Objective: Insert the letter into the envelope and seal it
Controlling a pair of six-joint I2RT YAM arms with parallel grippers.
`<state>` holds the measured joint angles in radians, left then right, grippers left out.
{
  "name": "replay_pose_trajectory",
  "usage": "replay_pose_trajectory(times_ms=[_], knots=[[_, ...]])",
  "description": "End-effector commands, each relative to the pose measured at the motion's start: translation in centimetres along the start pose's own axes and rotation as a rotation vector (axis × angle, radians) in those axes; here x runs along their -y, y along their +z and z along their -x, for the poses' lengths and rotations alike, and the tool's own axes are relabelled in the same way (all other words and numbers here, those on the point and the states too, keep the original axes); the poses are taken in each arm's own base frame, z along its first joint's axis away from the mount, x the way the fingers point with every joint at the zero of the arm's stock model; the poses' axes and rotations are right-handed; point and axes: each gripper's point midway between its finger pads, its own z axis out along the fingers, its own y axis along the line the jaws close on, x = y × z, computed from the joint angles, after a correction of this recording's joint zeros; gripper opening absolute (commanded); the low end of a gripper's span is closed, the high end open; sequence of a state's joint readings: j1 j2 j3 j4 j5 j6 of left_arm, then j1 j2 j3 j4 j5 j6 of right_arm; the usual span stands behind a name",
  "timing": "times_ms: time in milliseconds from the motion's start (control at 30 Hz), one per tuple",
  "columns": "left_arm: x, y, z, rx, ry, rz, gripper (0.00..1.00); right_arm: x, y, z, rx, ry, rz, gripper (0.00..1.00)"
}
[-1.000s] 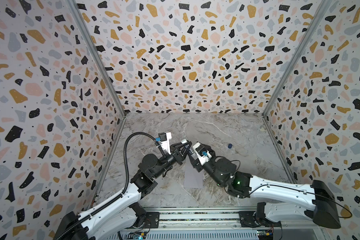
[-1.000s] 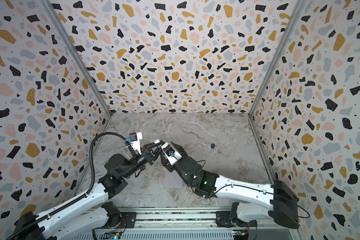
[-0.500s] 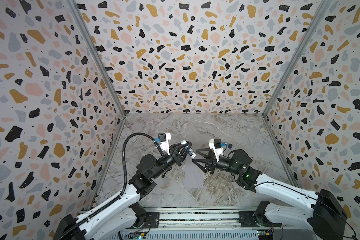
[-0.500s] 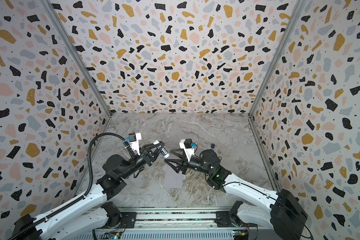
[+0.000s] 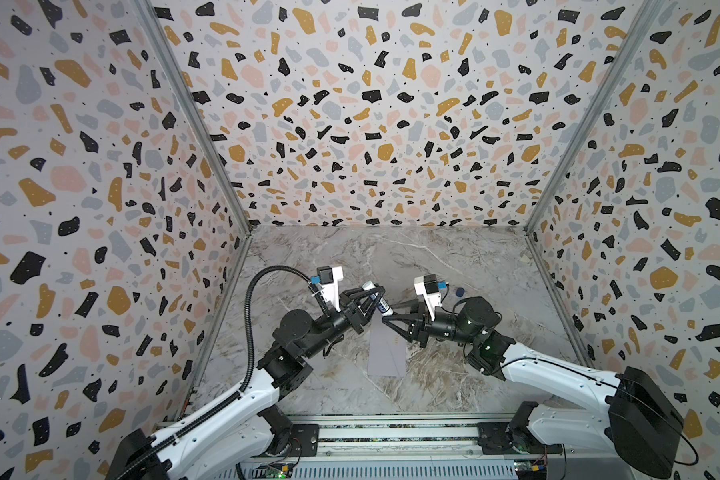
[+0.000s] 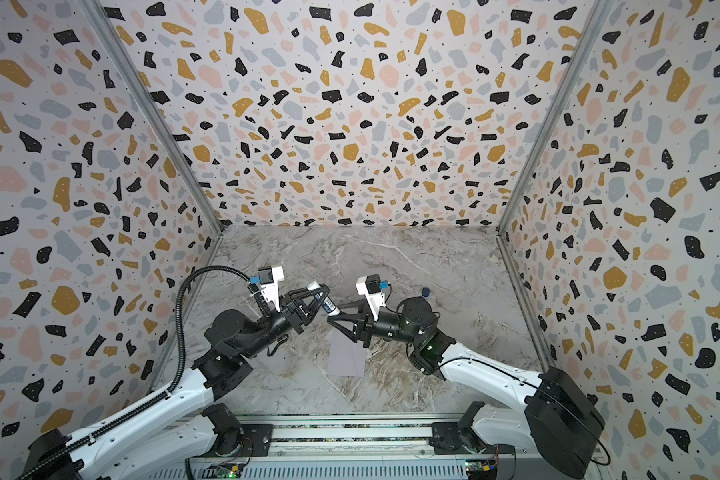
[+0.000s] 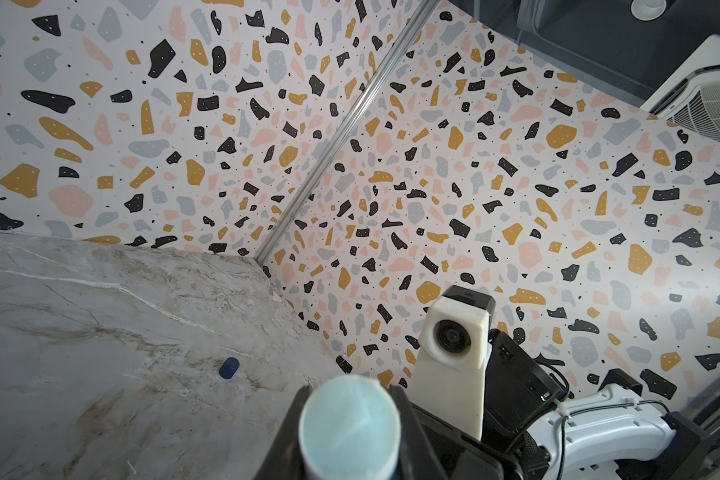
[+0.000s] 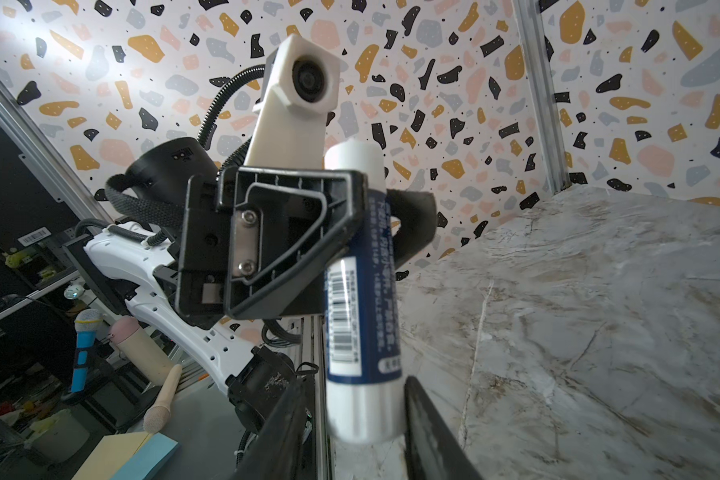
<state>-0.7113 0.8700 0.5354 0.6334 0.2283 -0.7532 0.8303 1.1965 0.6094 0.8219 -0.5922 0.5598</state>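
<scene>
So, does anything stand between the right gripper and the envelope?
Yes: the glue stick, held by the left gripper, has its lower end between the fingers of the right gripper, above the envelope. Nothing lies on the envelope itself.

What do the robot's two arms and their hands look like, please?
Both arms are white with black joints. The left arm carries a black ribbed cable conduit; the right arm shows a green light. The left hand and right hand are black triangular frames, each topped by a white camera mount with a blue connector.
</scene>
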Motion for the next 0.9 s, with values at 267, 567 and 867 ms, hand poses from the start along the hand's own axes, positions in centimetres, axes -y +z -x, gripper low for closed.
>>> replay_pose_trajectory(times_ms=[267,567,867], knots=[[1.5,-0.1,1.3,0.042,0.015,-0.052,0.0,-1.2,0.2,3.5,0.087,-0.029,0.033,0.09],[0.1,0.2,0.3,0.018,0.018,-0.004,0.0,2.9,-1.0,6.0,0.108,-0.204,-0.423,0.0],[-0.4,0.5,-0.2,0.002,0.015,0.009,0.0,3.3,-1.0,7.1,-0.018,-0.705,-0.98,0.0]])
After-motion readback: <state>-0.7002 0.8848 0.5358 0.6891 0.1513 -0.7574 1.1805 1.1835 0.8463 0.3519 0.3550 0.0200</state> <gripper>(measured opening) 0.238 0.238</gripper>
